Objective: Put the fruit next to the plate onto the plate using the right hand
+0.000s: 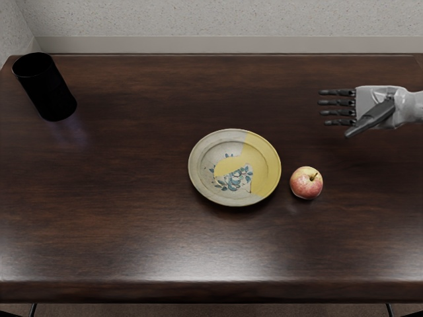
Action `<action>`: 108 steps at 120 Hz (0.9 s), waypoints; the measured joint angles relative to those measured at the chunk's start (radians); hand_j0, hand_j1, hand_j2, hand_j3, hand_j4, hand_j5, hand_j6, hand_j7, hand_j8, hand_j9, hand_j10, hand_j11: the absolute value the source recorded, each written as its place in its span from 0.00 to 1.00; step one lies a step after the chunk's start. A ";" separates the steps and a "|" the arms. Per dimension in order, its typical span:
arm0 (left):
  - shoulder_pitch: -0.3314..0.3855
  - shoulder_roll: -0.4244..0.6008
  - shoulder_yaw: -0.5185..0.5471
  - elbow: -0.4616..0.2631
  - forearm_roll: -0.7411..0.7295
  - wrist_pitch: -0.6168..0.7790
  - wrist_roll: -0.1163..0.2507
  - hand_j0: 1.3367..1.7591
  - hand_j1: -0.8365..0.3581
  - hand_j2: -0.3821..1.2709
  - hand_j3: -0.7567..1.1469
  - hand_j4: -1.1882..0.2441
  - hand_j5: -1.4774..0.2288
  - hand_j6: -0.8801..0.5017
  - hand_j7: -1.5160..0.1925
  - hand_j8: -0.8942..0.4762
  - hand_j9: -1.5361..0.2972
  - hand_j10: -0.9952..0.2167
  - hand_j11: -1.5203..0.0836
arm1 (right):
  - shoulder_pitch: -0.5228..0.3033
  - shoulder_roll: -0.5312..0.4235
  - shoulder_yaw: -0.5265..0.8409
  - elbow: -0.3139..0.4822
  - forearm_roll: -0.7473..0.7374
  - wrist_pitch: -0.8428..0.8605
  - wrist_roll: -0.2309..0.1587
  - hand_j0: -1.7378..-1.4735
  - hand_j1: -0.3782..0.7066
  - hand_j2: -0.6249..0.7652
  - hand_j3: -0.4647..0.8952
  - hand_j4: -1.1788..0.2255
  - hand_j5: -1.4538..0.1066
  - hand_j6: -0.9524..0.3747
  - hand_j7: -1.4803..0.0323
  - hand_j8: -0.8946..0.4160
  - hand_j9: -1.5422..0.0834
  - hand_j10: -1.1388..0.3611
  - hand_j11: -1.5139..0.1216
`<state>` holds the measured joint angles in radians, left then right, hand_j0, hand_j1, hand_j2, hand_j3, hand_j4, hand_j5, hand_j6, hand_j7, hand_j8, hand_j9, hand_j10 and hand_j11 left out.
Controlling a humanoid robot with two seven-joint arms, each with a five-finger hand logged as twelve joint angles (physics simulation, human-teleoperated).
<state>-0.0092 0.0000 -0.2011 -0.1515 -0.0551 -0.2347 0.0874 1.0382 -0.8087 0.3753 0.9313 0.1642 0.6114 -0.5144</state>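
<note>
A: Listing the contents: what sits on the dark brown wooden table [132, 231]?

B: Item one: round ceramic plate [263, 165], cream and yellow with a blue floral motif, near the centre. Item two: small red-and-yellow apple [307, 183], just beside the plate's right rim, resting on the table, not on the plate.

A: Anything else?

B: Item three: black cylindrical cup [45, 86], upright, far left corner, well apart from the rest.

A: And the hand?

B: Grey metallic right hand [373, 105], entering from the right edge, farther back than the apple and apart from it. Dark fingers [334, 102] stretched straight leftward, released, grasping nothing.
</note>
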 joint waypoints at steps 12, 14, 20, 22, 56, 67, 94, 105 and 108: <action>0.000 0.000 0.000 0.000 0.000 0.000 0.000 0.76 0.99 0.23 0.40 0.83 0.87 0.64 0.89 0.65 0.84 0.82 0.95 | 0.004 0.001 0.000 0.003 -0.003 0.000 -0.001 0.30 0.03 0.45 0.34 0.84 0.93 0.72 0.98 0.68 0.95 0.76 0.93; 0.000 0.000 0.000 0.000 0.000 0.000 0.000 0.76 0.99 0.23 0.40 0.83 0.87 0.64 0.89 0.65 0.84 0.82 0.95 | 0.005 0.001 0.000 0.004 -0.004 0.000 -0.001 0.30 0.03 0.45 0.34 0.84 0.93 0.72 0.98 0.68 0.95 0.76 0.93; 0.000 0.000 0.000 0.000 0.000 0.000 0.000 0.76 0.99 0.23 0.40 0.83 0.87 0.64 0.89 0.65 0.84 0.82 0.95 | 0.012 0.001 0.000 0.005 -0.005 0.000 -0.001 0.30 0.03 0.45 0.34 0.84 0.93 0.72 0.98 0.68 0.95 0.76 0.93; 0.000 0.000 0.000 0.000 0.000 0.000 0.000 0.76 0.99 0.23 0.40 0.83 0.87 0.64 0.89 0.65 0.84 0.82 0.95 | 0.015 0.000 0.000 0.005 -0.005 0.000 -0.001 0.30 0.03 0.45 0.34 0.84 0.93 0.72 0.98 0.68 0.95 0.76 0.93; 0.000 0.000 0.000 0.000 0.000 0.000 0.000 0.76 0.99 0.23 0.40 0.83 0.87 0.64 0.89 0.65 0.84 0.82 0.95 | 0.043 -0.004 0.026 0.006 -0.170 0.000 0.029 0.30 0.03 0.45 0.34 0.84 0.93 0.72 0.98 0.68 0.95 0.76 0.93; 0.000 0.000 0.000 0.000 0.000 0.000 0.000 0.76 0.99 0.23 0.40 0.83 0.87 0.64 0.89 0.65 0.84 0.82 0.95 | 0.046 -0.004 0.048 0.044 -0.326 0.000 0.083 0.30 0.03 0.45 0.34 0.84 0.93 0.72 0.98 0.68 0.95 0.76 0.93; 0.000 0.000 0.000 0.000 0.000 0.000 0.000 0.76 0.99 0.23 0.40 0.83 0.87 0.64 0.89 0.65 0.84 0.82 0.95 | 0.037 -0.062 0.109 0.311 -0.663 -0.008 0.151 0.30 0.03 0.45 0.34 0.84 0.93 0.72 0.98 0.68 0.95 0.76 0.93; 0.000 0.000 0.000 0.000 0.000 0.000 0.000 0.76 0.99 0.23 0.40 0.83 0.87 0.64 0.89 0.65 0.84 0.82 0.95 | 0.021 -0.115 0.111 0.423 -0.722 -0.064 0.162 0.30 0.03 0.45 0.34 0.84 0.93 0.72 0.98 0.68 0.95 0.76 0.93; 0.000 0.000 0.000 0.000 0.000 0.000 0.000 0.76 0.99 0.23 0.40 0.83 0.87 0.64 0.89 0.65 0.84 0.82 0.95 | 0.015 -0.127 0.111 0.452 -0.737 -0.090 0.163 0.30 0.03 0.45 0.34 0.84 0.93 0.72 0.98 0.68 0.95 0.76 0.93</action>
<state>-0.0092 0.0000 -0.2011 -0.1513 -0.0552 -0.2347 0.0874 1.0533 -0.9359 0.4861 1.3836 -0.5728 0.5210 -0.3511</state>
